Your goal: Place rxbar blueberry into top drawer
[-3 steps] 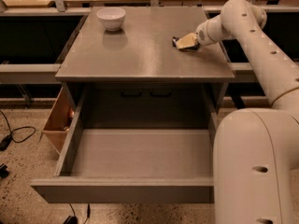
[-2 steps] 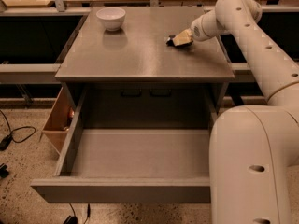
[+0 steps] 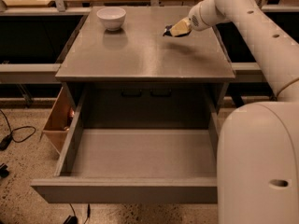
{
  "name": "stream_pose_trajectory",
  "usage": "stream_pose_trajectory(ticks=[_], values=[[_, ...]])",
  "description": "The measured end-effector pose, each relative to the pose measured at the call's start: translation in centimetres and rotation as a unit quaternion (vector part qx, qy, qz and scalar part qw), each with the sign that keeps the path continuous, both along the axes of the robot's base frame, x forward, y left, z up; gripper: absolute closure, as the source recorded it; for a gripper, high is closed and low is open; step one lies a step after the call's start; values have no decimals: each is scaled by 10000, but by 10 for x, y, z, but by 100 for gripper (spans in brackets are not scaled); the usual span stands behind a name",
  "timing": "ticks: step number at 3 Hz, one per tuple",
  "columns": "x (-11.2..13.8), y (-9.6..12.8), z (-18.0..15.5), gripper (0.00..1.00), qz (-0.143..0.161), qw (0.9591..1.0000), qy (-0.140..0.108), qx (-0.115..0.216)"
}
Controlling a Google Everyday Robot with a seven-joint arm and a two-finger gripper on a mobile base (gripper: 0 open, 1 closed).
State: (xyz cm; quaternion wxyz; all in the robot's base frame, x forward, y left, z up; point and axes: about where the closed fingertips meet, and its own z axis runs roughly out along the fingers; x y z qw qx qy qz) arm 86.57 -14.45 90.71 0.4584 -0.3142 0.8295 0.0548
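Change since earlier frames: tool (image 3: 172,30) has risen off the bench (image 3: 140,55) and shifted slightly left, taking the bar with it.
Tool state: closed on the rxbar blueberry (image 3: 166,32), whose dark wrapper shows at the fingertips.
Bar location: held in the air over the right rear part of the bench, with a faint shadow on the surface beneath; well apart from the top drawer (image 3: 126,190).
Step in hand: judged as the carry phase; the pick looks done and the placing is not yet done.
Next move calls for: bringing the bar forward past the bench's front edge, lowering it into the drawer's cavity, and releasing only once it is below the side walls.
Drawer: pulled out toward the camera, its grey floor bare.
Surface: smooth grey metal with a dull sheen; a white bowl (image 3: 111,17) stands at the left rear, well apart from the tool.
Room: tan wooden box (image 3: 57,120) just beside the drawer's left wall; black cable (image 3: 14,136) on the speckled floor (image 3: 28,171); robot body (image 3: 261,162) fills the right foreground.
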Motion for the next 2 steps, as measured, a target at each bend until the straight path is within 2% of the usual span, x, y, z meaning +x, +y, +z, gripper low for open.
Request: stream_pose_trajectory(ticks=[1, 2], values=[[-23, 5, 11, 100, 59, 10000, -65, 3], [-66, 2, 34, 100, 43, 9998, -178, -31]])
